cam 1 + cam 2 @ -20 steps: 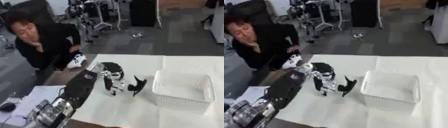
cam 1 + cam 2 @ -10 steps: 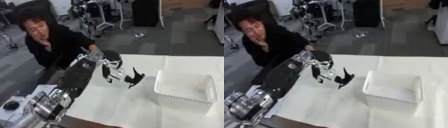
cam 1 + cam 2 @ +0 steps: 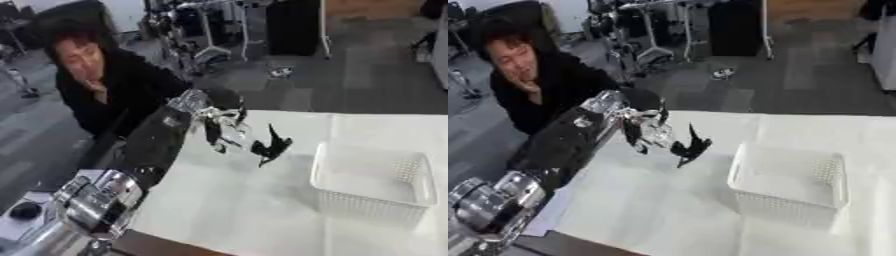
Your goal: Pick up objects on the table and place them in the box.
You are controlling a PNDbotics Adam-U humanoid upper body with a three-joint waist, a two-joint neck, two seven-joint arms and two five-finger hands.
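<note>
- On the white surface (image 3: pixel 236 210), toward its left edge, the robot's left arm reaches in from the lower left, black with silver joints.
- At the arm's far end, the left hand (image 3: pixel 220 125) has its fingers closed.
- Just beside that hand, to its right, a small black object (image 3: pixel 268 147) with thin pointed parts sticking up is held at the fingertips; its exact shape is too blurred to name.
- The black object hangs above the surface.
- Farther right stands 1 white box (image 3: pixel 376 200) with perforated walls – open at the top, its inside pale and showing nothing I can make out.
- Between the black object and the box lies a strip of bare surface; they are near, not touching.
</note>
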